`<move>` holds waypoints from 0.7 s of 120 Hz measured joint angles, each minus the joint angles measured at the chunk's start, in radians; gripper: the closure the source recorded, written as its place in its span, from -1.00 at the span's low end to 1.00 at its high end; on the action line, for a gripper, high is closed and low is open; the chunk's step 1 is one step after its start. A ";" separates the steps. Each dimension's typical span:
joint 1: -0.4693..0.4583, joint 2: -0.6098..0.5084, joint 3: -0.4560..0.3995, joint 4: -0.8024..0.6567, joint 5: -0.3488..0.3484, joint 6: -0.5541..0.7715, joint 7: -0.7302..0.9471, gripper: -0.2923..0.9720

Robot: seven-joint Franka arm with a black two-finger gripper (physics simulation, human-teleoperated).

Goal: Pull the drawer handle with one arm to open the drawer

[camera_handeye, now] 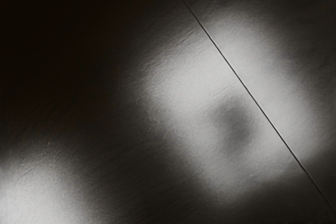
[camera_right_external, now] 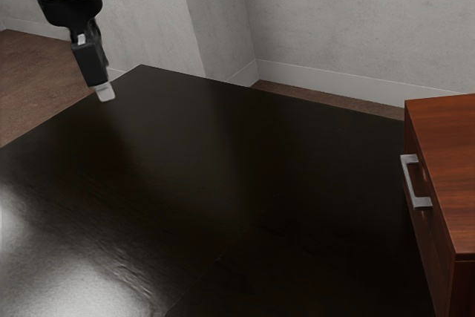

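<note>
A reddish-brown wooden cabinet [camera_right_external: 445,183] stands at the exterior view's right edge, on the dark table [camera_right_external: 223,183]. Its upper drawer front carries a grey bar handle [camera_right_external: 415,181], mounted horizontally and facing the arm. The drawer front sits flush with the cabinet. My gripper [camera_right_external: 105,93] hangs at the upper left of the exterior view, above the table's far corner and far from the handle, with nothing in it. The wrist view looks down on the dark tabletop [camera_handeye: 105,129], crossed by a thin seam [camera_handeye: 247,90].
The tabletop is glossy, with bright reflections near its front left. A wooden floor [camera_right_external: 37,87] and white walls with a baseboard [camera_right_external: 334,79] lie behind. Open table surface stretches between my gripper and the cabinet.
</note>
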 joint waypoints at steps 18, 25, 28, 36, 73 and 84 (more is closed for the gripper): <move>0.018 0.000 0.000 0.000 0.000 0.007 0.045 -0.53; 0.023 0.000 0.000 0.000 -0.001 0.009 0.059 -0.53; 0.020 -0.002 0.005 -0.002 -0.007 0.009 0.065 -0.53; 0.035 -0.023 -0.002 0.001 -0.048 0.011 0.080 -0.53; -0.121 0.068 0.002 -0.028 -0.188 0.022 0.285 -0.53; -0.094 0.121 -0.005 -0.016 -0.221 0.027 0.390 -0.53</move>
